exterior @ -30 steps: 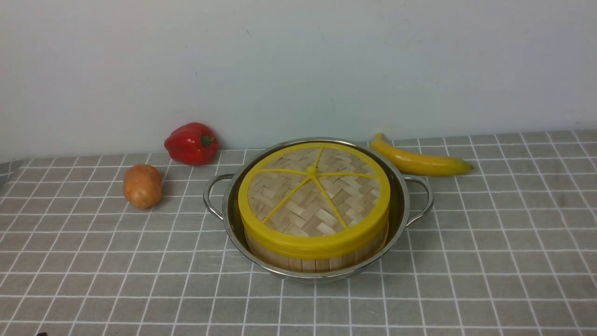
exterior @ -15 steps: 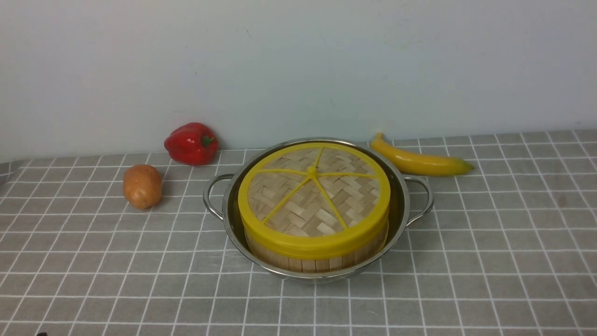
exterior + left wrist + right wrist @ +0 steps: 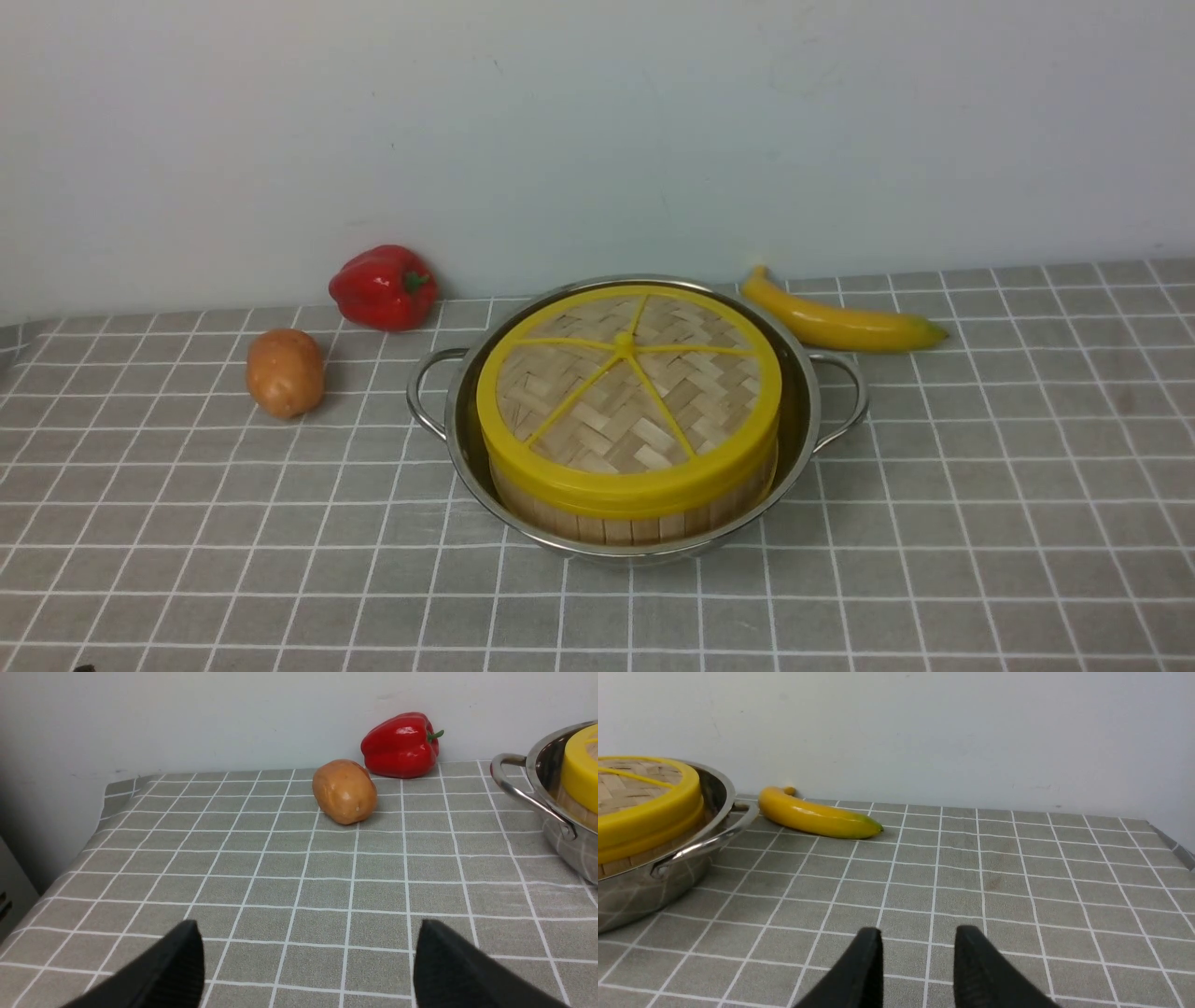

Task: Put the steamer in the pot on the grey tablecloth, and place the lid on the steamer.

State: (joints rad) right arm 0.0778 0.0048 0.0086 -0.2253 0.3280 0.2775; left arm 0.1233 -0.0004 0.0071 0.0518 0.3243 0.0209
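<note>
The steel pot point(image 3: 808, 411) stands mid-table on the grey tablecloth point(image 3: 980, 523). Inside it sits the bamboo steamer point(image 3: 635, 525), its contents hidden under the woven, yellow-rimmed lid point(image 3: 627, 397) that lies flat on top. Neither arm shows in the front view. In the left wrist view my left gripper point(image 3: 308, 933) is wide open over bare cloth, well clear of the pot point(image 3: 556, 826). In the right wrist view my right gripper point(image 3: 918, 938) is open with a narrower gap, empty, above cloth beside the pot point(image 3: 654, 886) and lid point(image 3: 649, 812).
A red bell pepper point(image 3: 383, 287) and a potato point(image 3: 285, 371) lie at the back left of the pot. A banana point(image 3: 840, 317) lies at its back right. A pale wall rises behind the table. The cloth's edges drop off at far left point(image 3: 100, 812) and far right point(image 3: 1169, 842).
</note>
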